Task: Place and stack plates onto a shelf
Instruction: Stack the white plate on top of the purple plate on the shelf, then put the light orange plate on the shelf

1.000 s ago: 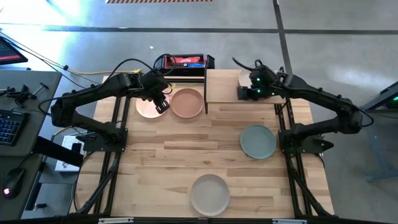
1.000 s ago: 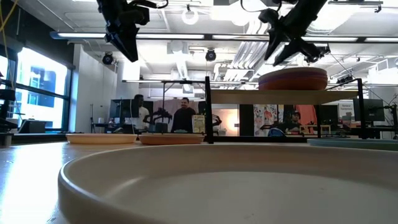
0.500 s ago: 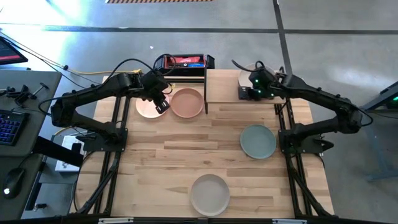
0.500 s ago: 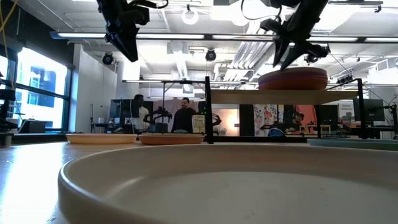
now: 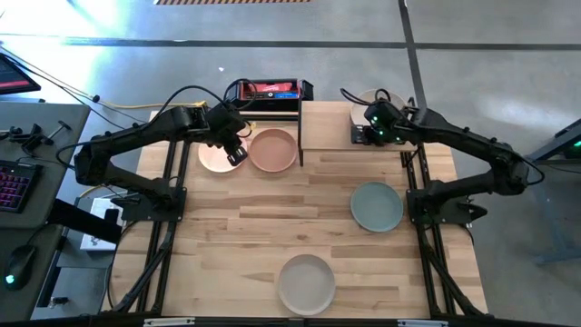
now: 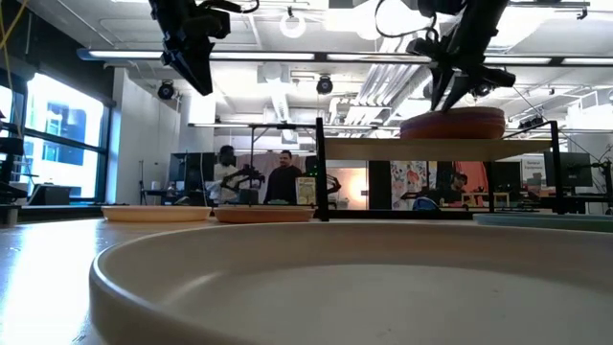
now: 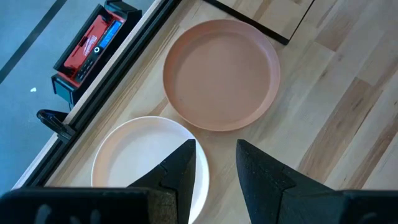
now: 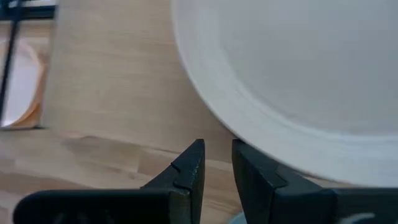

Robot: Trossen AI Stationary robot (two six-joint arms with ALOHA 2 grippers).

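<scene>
Right gripper (image 5: pixel 360 134): fingers closed on the top plate's rim, at plate stack (image 6: pixel 452 123) on shelf (image 5: pixel 331 123) (left gripper (image 5: pixel 238 155) empty, waiting). Risk: the held plate could snag the stack's rim.

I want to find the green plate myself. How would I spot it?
Start at the big wooden table and look along its right side, beside the right arm's base. The green plate lies flat there, alone. The peach plate and cream plate sit together by the left gripper; only this one is sage green.
</scene>
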